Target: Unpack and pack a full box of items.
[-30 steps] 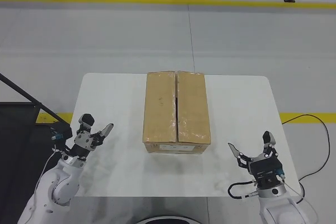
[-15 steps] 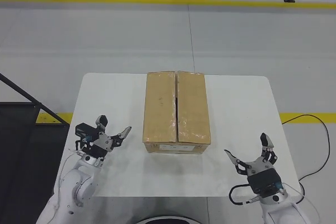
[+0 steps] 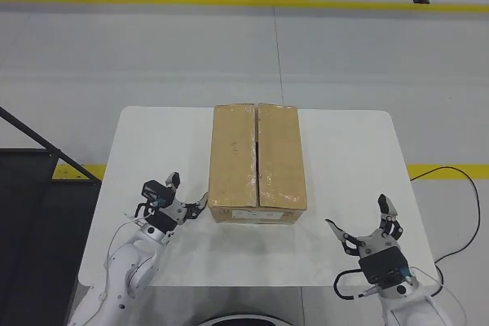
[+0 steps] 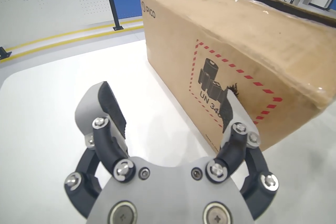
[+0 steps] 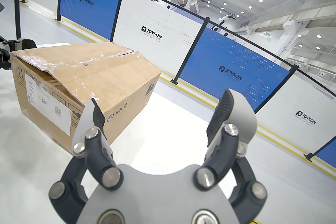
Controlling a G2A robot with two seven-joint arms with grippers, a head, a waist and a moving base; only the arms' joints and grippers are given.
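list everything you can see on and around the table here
box: one, brown cardboard, flaps folded shut, middle of the table
table: one, white, under the box
floor lines: several, yellow, on the grey floor around the table
cable: one, black, on the floor beside the table's right edge
pole: one, black, slanting over the floor left of the table
wall panels: several, blue and white, standing in the room behind
left gripper: one, silver and black, open and empty, close beside the box's near left corner
right gripper: one, silver and black, open and empty, over the table's near right part, apart from the box
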